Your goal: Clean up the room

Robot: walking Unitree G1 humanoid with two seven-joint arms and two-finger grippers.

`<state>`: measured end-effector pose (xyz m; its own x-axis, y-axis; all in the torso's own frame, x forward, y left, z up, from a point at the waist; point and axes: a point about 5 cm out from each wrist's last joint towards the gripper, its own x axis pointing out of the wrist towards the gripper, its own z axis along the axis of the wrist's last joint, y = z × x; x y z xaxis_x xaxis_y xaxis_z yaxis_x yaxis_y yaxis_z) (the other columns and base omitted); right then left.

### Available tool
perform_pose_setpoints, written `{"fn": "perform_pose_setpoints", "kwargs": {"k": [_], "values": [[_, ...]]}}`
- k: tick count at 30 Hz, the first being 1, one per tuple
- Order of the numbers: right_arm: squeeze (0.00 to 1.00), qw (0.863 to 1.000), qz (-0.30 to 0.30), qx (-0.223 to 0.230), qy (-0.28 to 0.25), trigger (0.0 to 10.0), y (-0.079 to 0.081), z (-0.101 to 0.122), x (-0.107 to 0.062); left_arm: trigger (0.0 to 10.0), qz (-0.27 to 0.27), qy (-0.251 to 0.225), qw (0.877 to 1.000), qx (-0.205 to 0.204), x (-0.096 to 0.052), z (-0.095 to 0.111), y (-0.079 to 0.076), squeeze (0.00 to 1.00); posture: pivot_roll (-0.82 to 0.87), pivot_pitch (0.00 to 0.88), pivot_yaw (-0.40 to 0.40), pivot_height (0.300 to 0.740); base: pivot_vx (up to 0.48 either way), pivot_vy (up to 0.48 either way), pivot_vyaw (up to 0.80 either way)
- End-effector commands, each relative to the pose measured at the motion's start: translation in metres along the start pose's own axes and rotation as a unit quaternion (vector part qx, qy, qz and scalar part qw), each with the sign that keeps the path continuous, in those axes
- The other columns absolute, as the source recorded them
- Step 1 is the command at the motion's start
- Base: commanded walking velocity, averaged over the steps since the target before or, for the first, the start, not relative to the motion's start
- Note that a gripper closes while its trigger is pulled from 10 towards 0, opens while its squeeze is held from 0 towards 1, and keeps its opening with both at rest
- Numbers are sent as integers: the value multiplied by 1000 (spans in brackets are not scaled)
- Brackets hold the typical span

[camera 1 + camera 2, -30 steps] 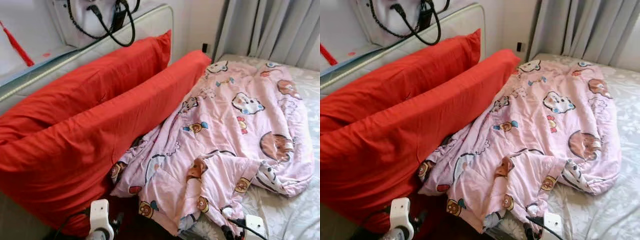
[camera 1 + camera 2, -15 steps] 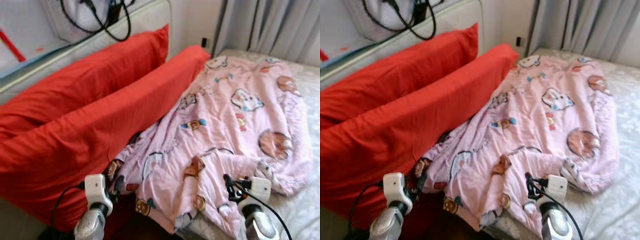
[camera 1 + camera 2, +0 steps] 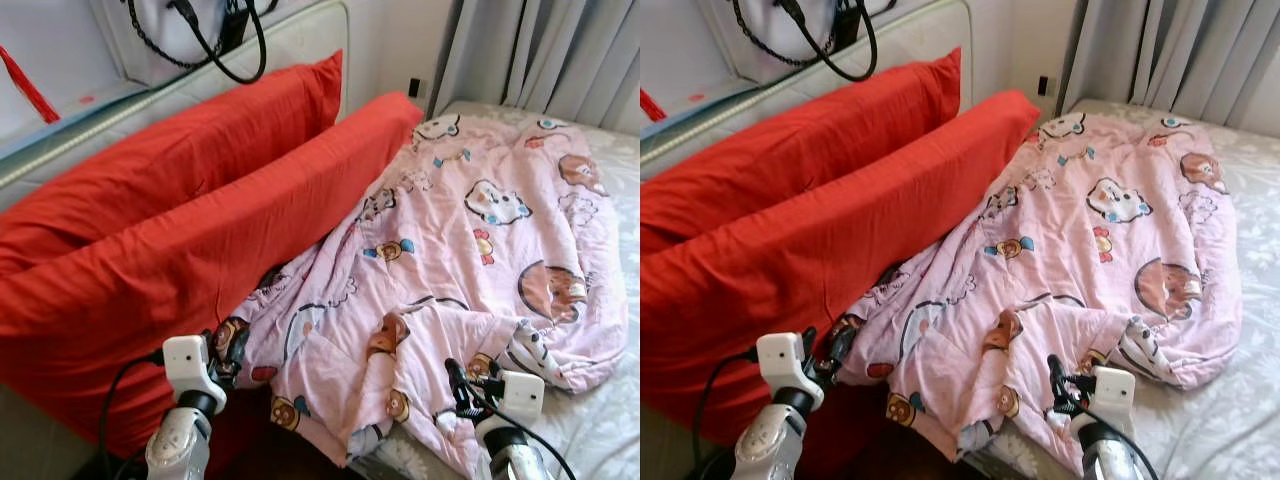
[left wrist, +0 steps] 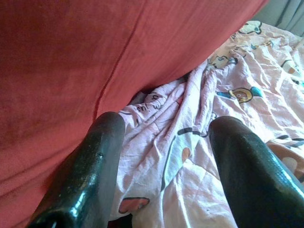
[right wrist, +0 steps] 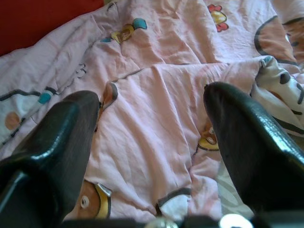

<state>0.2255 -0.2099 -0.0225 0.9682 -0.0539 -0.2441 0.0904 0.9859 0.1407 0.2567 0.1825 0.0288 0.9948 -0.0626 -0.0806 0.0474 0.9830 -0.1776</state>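
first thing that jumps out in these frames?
Two big red pillows propped along the headboard on the robot's left, bright against the pale bed. Next, the crumpled pink cartoon-print quilt spread over the bed to their right. Both pincers hover open at the quilt's near edge: left pincer by the pillows, right pincer over the folded corner.

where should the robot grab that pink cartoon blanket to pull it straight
Probably the bunched near edge of the pink blanket, coming from the foot side: left gripper at the corner beside the red pillow, right gripper on the folded flap. Both are open, just over those folds.
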Motion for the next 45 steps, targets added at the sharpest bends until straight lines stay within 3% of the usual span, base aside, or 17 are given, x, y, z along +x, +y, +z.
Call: {"fn": "perform_pose_setpoints", "kwargs": {"k": [1,7,11,18,24,45], "values": [[0,1000,-9,0,-3,10000,-1,1,0,10000,1,4,1000,2,-2,1,1,0,41,7,50,725,0,0,0],[0,1000,-1,-2,-26,10000,2,9,2,10000,3,5,1000,2,-3,4,3,0,41,1,48,688,0,0,0],[0,999,-10,-5,-49,10000,5,16,2,10000,3,1,1000,0,-1,7,3,0,41,2,47,688,0,0,0],[0,999,-13,-14,-42,10000,9,19,5,10000,-3,2,1000,5,-1,8,0,0,42,10,42,688,0,0,0],[0,998,-11,-10,-57,10000,13,25,4,10000,-5,4,1000,8,-1,9,-2,0,49,30,39,641,0,0,0],[0,999,-18,-9,-48,10000,21,29,7,10000,-16,9,1000,18,1,11,-8,0,52,58,37,641,0,0,0]]}}
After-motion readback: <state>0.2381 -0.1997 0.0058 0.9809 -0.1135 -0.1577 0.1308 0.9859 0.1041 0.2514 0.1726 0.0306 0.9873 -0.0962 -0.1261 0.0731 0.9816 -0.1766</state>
